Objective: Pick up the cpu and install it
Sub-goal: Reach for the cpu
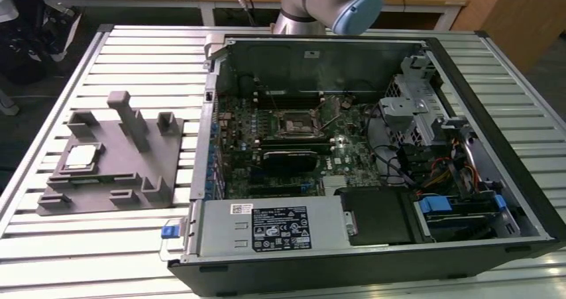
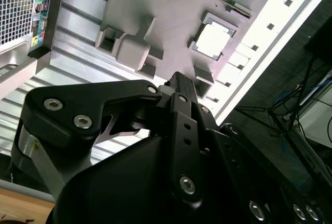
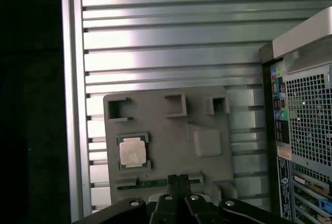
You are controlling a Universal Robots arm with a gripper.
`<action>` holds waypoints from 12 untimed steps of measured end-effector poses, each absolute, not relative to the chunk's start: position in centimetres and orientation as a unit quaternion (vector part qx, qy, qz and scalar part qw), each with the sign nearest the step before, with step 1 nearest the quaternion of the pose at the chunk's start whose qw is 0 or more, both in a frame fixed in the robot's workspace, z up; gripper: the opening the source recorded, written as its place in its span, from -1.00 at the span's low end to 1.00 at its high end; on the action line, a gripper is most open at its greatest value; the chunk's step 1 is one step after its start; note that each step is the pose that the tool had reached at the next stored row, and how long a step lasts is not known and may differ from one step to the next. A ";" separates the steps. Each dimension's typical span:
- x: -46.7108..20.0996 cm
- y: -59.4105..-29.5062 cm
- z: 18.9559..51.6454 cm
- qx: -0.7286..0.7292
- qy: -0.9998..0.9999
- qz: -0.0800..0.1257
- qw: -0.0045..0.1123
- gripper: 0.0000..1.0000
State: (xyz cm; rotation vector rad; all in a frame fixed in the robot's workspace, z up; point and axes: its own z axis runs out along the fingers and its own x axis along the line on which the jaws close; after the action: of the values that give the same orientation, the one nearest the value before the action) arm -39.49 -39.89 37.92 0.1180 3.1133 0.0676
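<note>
Shows the cpu lying flat, silvery top up, in a square pocket of the grey tray, toward the tray's end at the exterior view's left. Not yet picked up.

Places the tray on the slatted metal table, just beside the open computer case, which lies on its side toward the exterior view's right. Inside the case, sets the black socket near the middle of the green board, well apart from the cpu. At the far edge of the table, behind the case, catches part of the grey arm with its blue-capped joint.

Looks down in the first wrist view past the gripper onto the tray and the cpu in its pocket, with the case's perforated back panel alongside. Has the fingertips pressed together there, side by side, with nothing clamped between them. Hangs above the tray, apart from it, with the cpu off to one side of the fingertips rather than under them.

Gives the same from the second wrist view: gripper above the tray, cpu bright in its pocket beside the tips.
</note>
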 end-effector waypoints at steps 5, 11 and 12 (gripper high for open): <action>-40.2 -39.9 37.9 0.038 0.999 0.022 0.013 -0.79; -41.2 -39.9 37.8 0.038 0.999 0.022 0.013 -0.79; -41.3 -39.9 37.8 0.038 0.999 0.022 0.013 -0.79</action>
State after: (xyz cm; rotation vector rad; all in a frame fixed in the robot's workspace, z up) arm -41.33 -39.89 37.78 0.1181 3.1135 0.0675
